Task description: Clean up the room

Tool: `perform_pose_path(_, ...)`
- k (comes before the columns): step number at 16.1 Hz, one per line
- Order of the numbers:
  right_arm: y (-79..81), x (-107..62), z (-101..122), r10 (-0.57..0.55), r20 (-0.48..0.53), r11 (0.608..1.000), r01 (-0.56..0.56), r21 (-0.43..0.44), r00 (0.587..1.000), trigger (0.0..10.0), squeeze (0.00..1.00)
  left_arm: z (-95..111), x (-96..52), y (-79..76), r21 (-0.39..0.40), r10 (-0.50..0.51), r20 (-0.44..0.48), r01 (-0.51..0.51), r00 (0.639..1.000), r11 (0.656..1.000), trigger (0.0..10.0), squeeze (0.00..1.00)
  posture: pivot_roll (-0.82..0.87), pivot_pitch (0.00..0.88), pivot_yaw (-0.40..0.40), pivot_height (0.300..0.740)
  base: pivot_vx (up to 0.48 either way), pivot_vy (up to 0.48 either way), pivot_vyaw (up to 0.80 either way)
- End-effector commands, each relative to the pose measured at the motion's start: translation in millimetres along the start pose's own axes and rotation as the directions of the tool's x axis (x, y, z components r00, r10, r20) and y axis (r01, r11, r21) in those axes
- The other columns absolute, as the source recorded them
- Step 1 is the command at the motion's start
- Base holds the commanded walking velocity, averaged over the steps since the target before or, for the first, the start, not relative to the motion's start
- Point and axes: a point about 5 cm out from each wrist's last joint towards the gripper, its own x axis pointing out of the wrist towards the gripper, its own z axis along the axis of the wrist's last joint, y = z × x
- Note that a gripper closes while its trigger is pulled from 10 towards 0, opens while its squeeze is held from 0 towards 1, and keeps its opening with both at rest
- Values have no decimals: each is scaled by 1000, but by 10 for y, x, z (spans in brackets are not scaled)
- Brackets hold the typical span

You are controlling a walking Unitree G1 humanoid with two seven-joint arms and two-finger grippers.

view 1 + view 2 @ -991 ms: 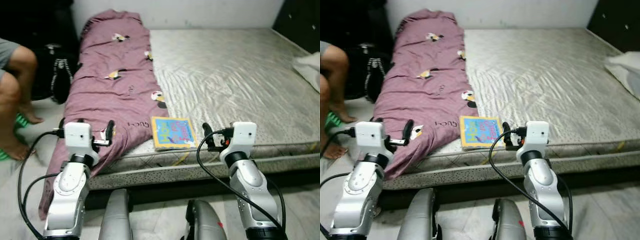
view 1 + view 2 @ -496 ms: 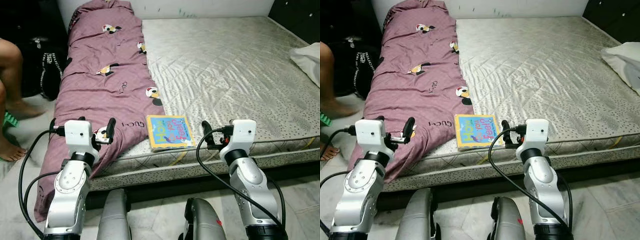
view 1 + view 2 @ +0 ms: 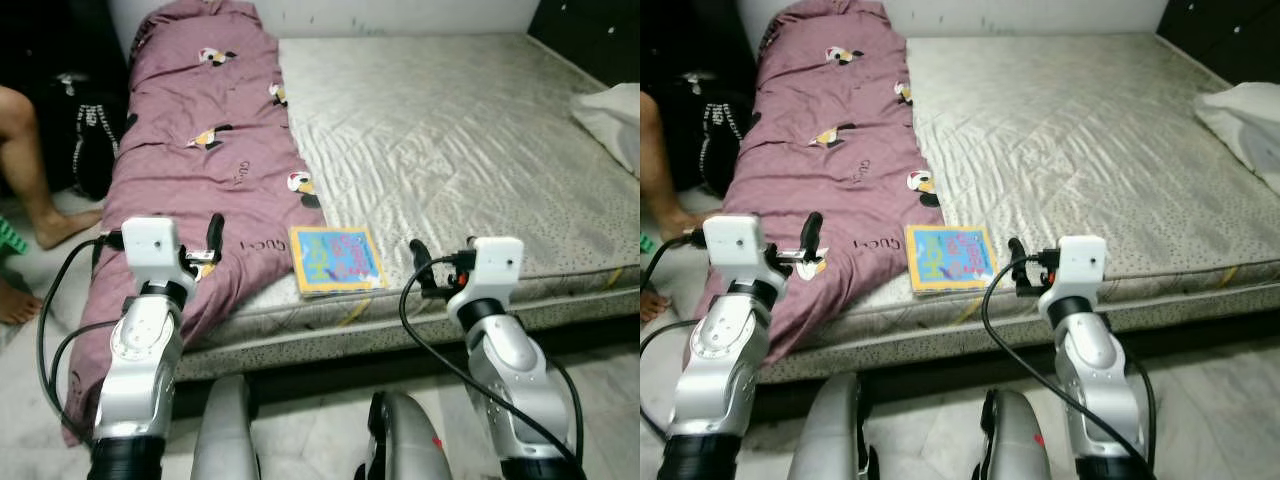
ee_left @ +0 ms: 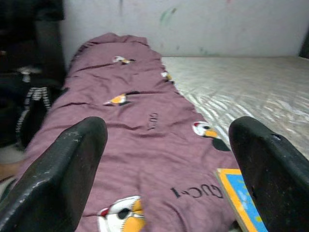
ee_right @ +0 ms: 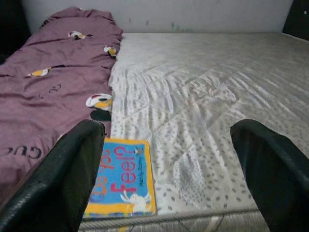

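A colourful children's book (image 3: 337, 259) lies flat near the front edge of the bare grey mattress (image 3: 470, 130). Beside it, a purple blanket (image 3: 210, 150) with cartoon prints runs along the mattress's left side and hangs over its front corner. My left gripper (image 4: 166, 133) is held open just above the blanket's front end, with nothing between its fingers. My right gripper (image 5: 166, 137) is open at the mattress's front edge, just right of the book and clear of it.
A person's bare leg (image 3: 35, 150) and a black bag (image 3: 85, 130) are on the floor left of the bed. A white cloth (image 3: 610, 120) lies at the mattress's right edge. Dark furniture (image 3: 590, 30) stands at the back right. Pale tiles lie under me.
The whole picture has shifted, so the camera has moved closer to the bed and turned a little. Both grippers stay open, raised in front of me; book and blanket lie as before.
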Motion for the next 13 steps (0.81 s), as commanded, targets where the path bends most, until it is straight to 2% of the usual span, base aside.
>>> perform_pose_path(1, -36, -17, -8, -14, -13, 1000, 14, 6, 1000, 10000, 0, -42, 12, -38, -14, -13, -13, 13, 1000, 1000, 10000, 0, -54, 0, -28, 558, 0, 0, 0)
perform_pose_path(7, -52, 4, 23, 2, -15, 1000, -3, -20, 1000, 10000, 0, -82, 56, -169, -77, -10, 3, 11, 1000, 997, 10000, 0, -66, 0, -42, 558, 0, 0, 0)
perform_pose_path(13, -49, 8, 20, -2, -16, 1000, 2, -17, 1000, 10000, 0, -65, 93, -147, -74, -14, 16, 15, 1000, 997, 10000, 0, -64, 0, -31, 558, 88, 0, 0)
